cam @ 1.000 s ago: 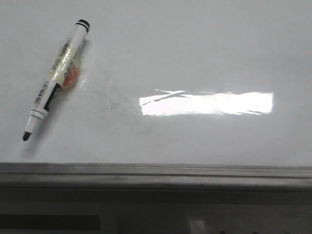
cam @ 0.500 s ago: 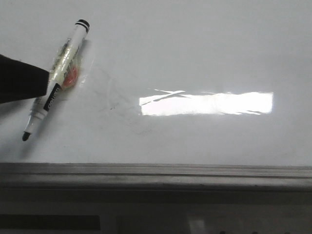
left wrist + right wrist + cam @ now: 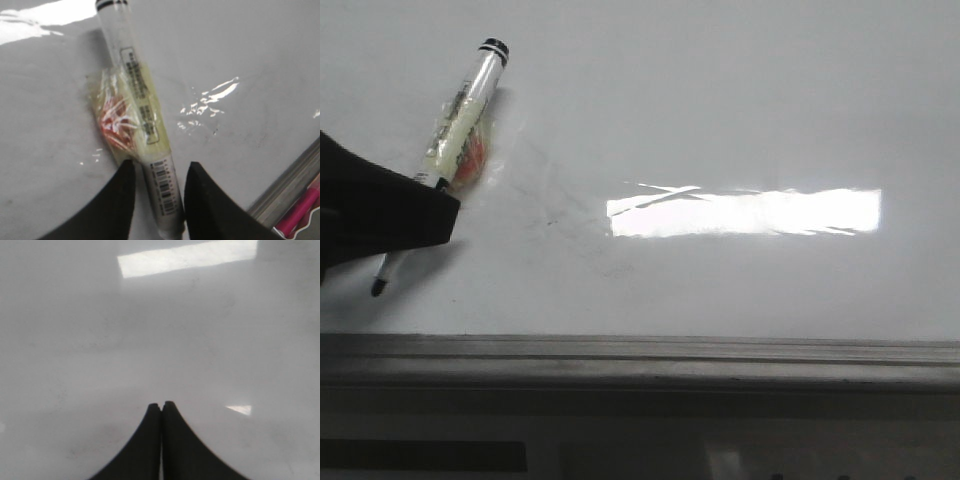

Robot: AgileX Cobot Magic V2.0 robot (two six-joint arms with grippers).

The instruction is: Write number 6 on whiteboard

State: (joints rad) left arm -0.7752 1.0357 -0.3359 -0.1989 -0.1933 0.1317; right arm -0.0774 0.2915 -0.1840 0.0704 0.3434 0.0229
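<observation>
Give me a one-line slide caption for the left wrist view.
Left gripper open, its fingers straddling the marker lying on the whiteboard.

Nothing legible on the marker

The marker (image 3: 145, 125) carries a barcode and blurred small print; no word or number can be read.

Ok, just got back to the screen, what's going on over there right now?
The left gripper is at the marker lying uncapped on the whiteboard. Its fingers sit open on either side of the barrel near the barcode end, not visibly clamped. The right gripper is shut and holds nothing, over bare board. No 6 is written; only faint grey smudges show.
</observation>
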